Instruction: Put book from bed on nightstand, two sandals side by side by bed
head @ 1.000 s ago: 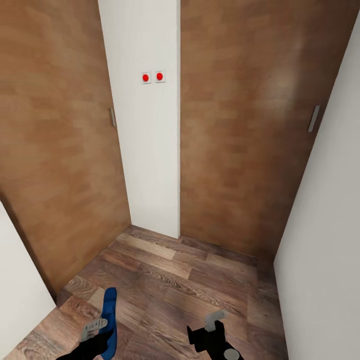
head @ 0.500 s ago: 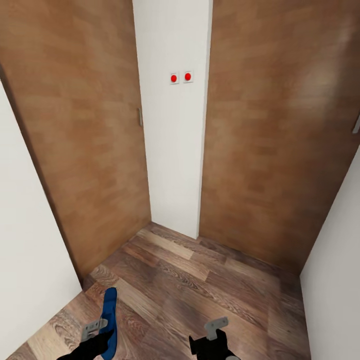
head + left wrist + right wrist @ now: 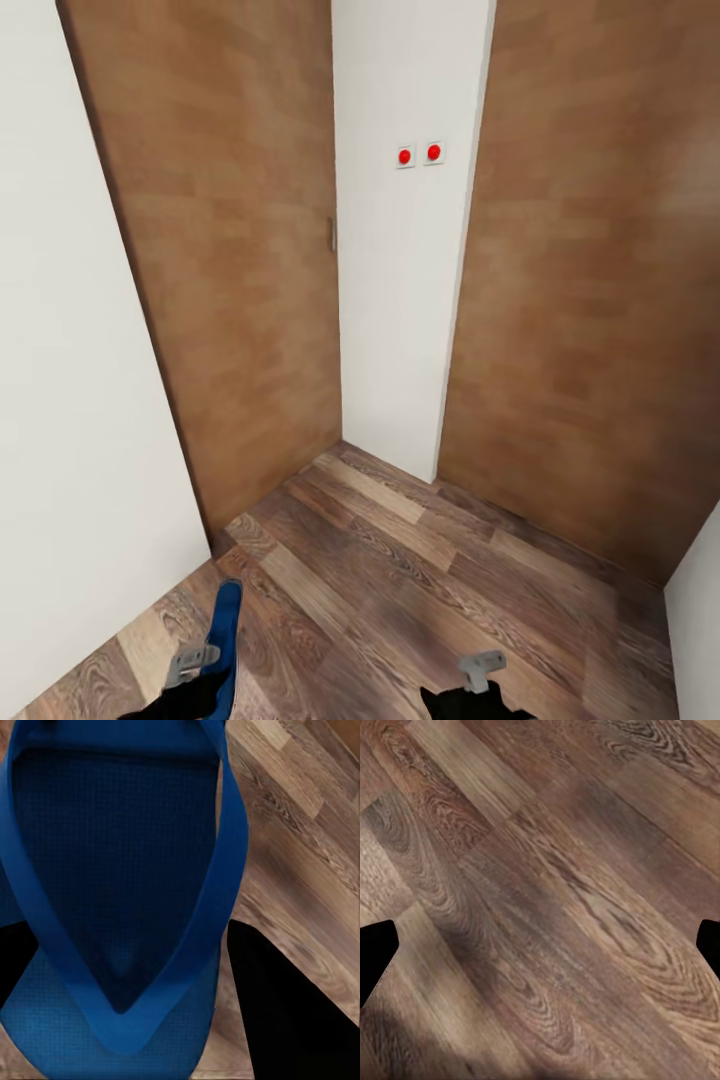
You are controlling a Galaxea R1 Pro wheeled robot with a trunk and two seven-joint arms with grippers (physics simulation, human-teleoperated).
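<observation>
Blue sandal [image 3: 224, 635] gripped in left end effector [image 3: 195, 672], held edge-up over wood floor [image 3: 400, 570] near white wall [image 3: 80, 400]. Strap and sole close up in left wrist view [image 3: 120, 907]. Right end effector [image 3: 478, 682] spread wide, empty, above floor planks [image 3: 540, 900].

Black grippers [image 3: 205, 690], seemingly with grey brackets.

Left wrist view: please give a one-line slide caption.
Left gripper holds a bright blue flip-flop sandal above the brown wood-plank floor.
</observation>
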